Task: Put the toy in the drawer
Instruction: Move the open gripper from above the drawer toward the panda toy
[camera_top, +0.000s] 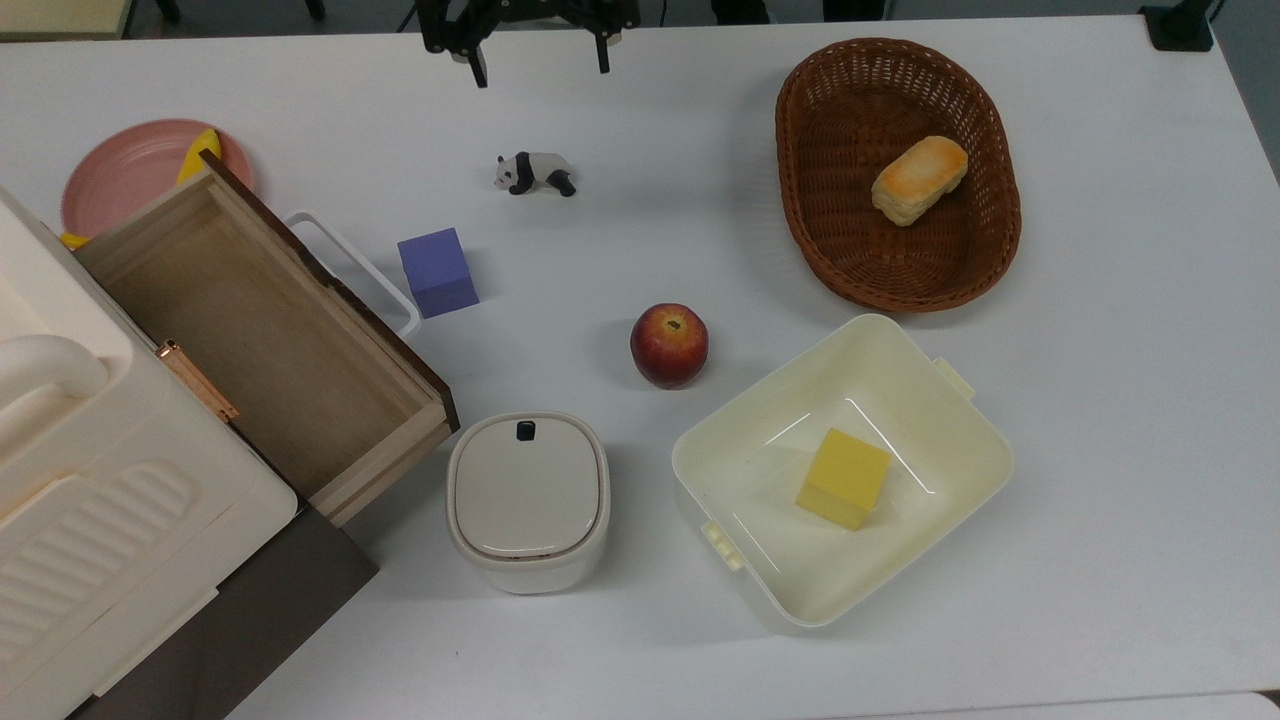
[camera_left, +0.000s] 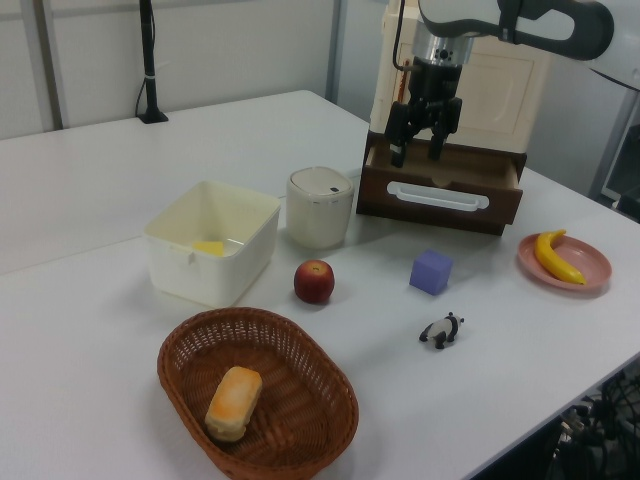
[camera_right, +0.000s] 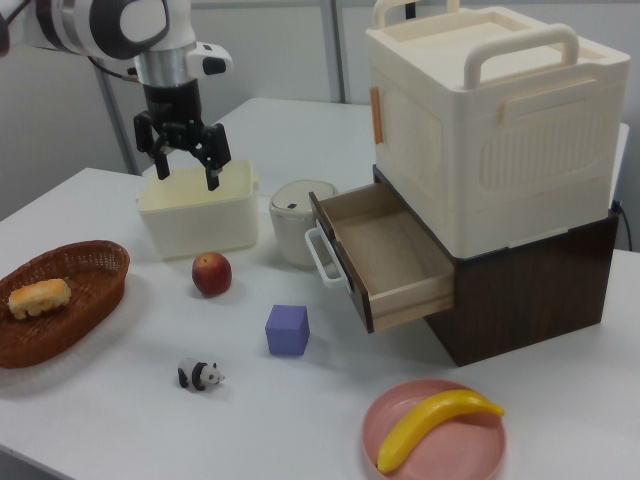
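Toy (camera_top: 535, 173) standing on white table (camera_top: 1100, 400) | drawer (camera_top: 262, 335) open | gripper (camera_right: 187, 171) wide, empty, raised

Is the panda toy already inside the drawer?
No, the toy stands on the table, apart from the open drawer.

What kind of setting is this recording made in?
Probably a lab or office room set up for robot tests: a robot arm with its gripper open above a plain white table, where unrelated props are spread out, such as a panda toy, an apple and a bread basket.
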